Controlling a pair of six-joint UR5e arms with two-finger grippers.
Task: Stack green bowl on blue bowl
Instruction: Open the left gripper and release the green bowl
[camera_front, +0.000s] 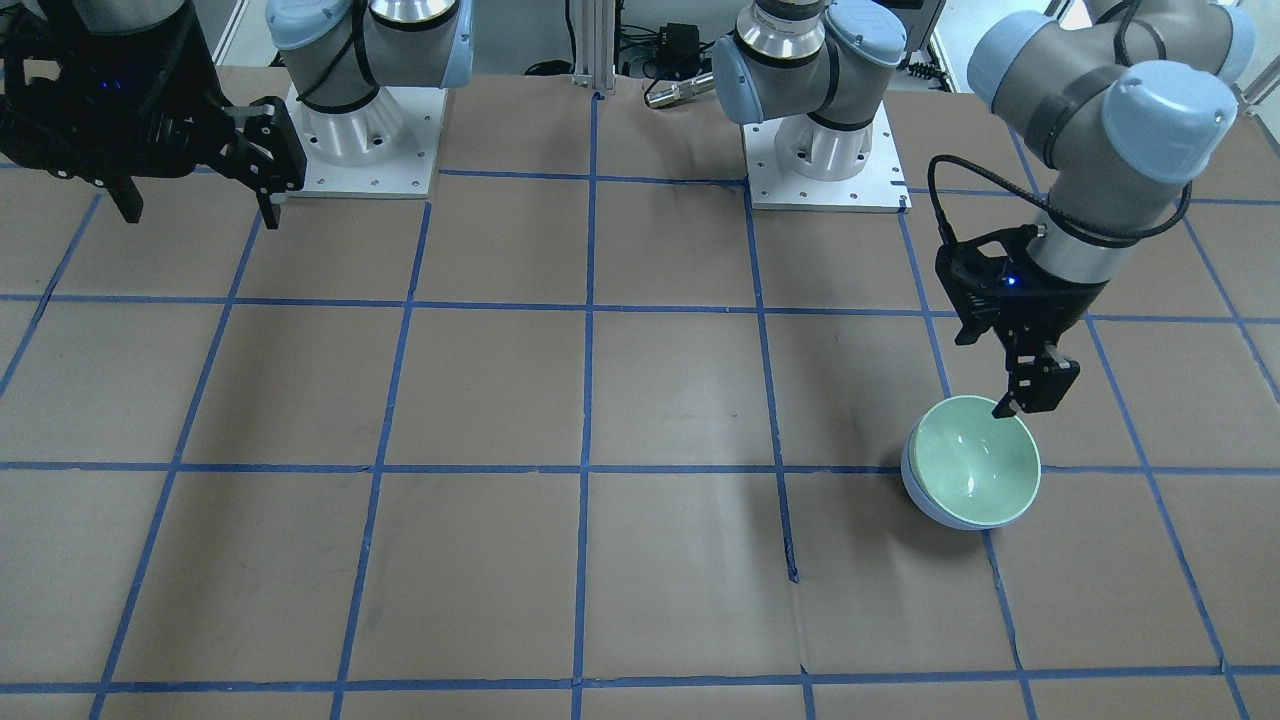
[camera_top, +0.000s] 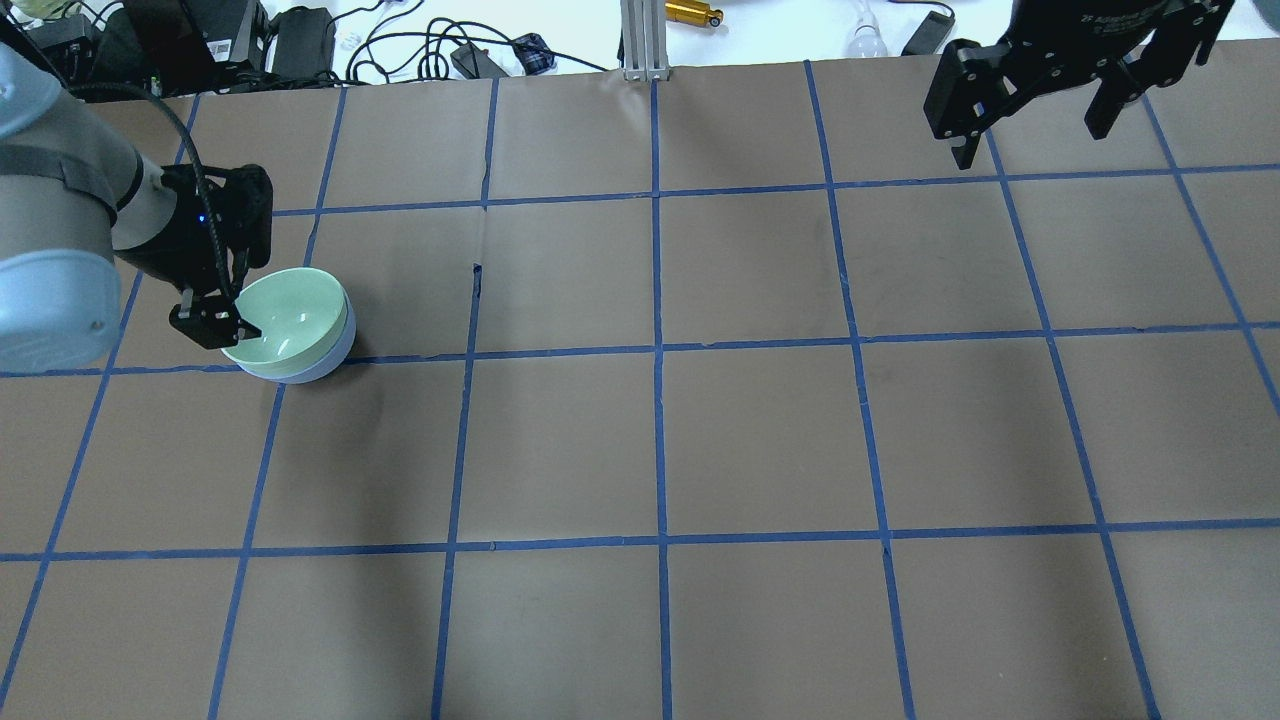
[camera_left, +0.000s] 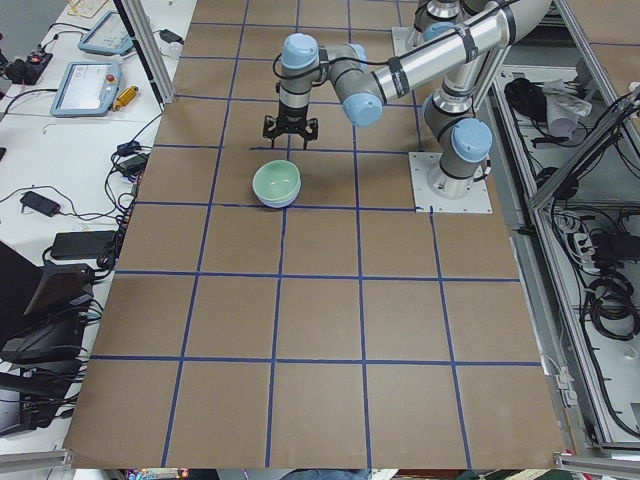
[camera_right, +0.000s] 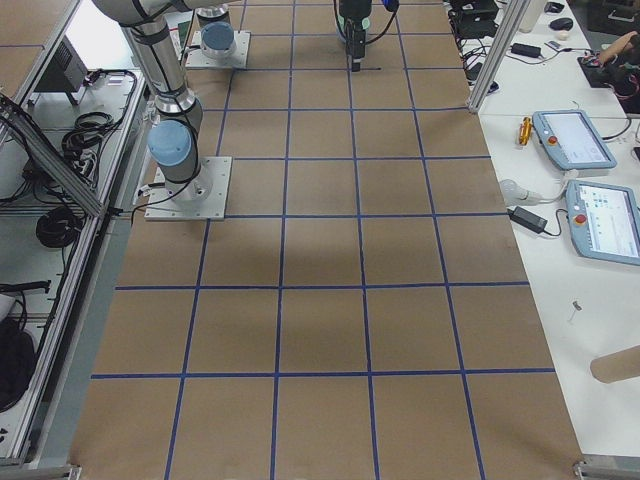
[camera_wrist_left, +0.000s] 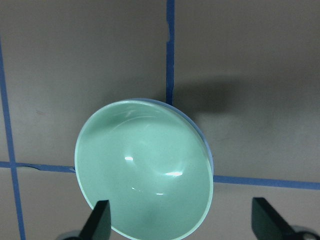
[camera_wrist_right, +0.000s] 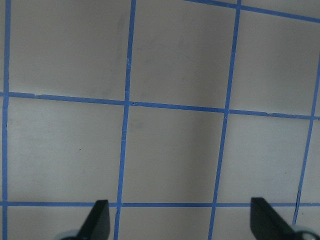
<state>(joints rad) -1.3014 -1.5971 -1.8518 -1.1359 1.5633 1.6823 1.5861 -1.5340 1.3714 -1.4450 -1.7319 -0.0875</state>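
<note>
The green bowl (camera_front: 975, 460) sits nested in the blue bowl (camera_front: 922, 497), tilted, on the brown table at my left side. Both show in the overhead view, the green bowl (camera_top: 285, 315) over the blue bowl (camera_top: 335, 358), and in the left wrist view, the green bowl (camera_wrist_left: 145, 170) with a sliver of the blue bowl (camera_wrist_left: 202, 137) behind it. My left gripper (camera_front: 1030, 392) is open and empty well above the green bowl; it also shows in the overhead view (camera_top: 215, 325). My right gripper (camera_front: 200, 200) is open and empty, raised far from the bowls.
The table is brown paper with a grid of blue tape (camera_front: 586, 467). The two arm bases (camera_front: 825, 150) stand at the robot's edge. Cables and small devices (camera_top: 480, 50) lie beyond the far edge. The right wrist view shows only bare grid.
</note>
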